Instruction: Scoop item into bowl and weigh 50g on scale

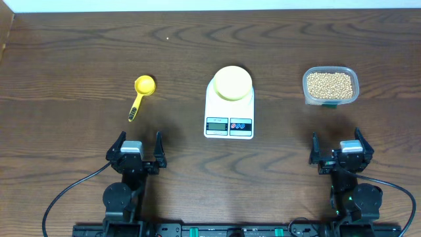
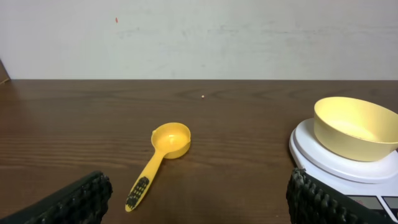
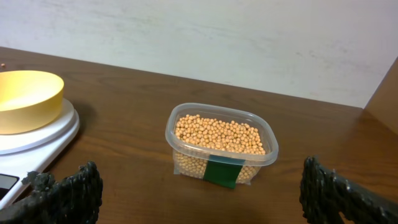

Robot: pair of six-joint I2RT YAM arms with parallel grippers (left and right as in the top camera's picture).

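Observation:
The pale yellow bowl (image 1: 231, 82) (image 2: 356, 127) (image 3: 25, 99) sits empty on the white scale (image 1: 229, 117) (image 2: 323, 162) (image 3: 34, 140) at the table's centre. The tan beans (image 1: 330, 84) (image 3: 219, 135) fill a clear plastic tub (image 1: 331, 86) (image 3: 221, 149) at the right. A bright yellow scoop (image 1: 141, 93) (image 2: 163, 152) lies on the left, handle toward me. My left gripper (image 1: 137, 150) (image 2: 199, 199) stands open near the front edge, below the scoop, holding nothing. On the right, near the front edge below the tub, my other gripper (image 1: 341, 153) (image 3: 202, 196) is open and empty too.
The dark wooden table (image 1: 79, 59) ends at a pale wall at the back. Black cables (image 1: 66, 194) curve outward from both grippers down to the front edge.

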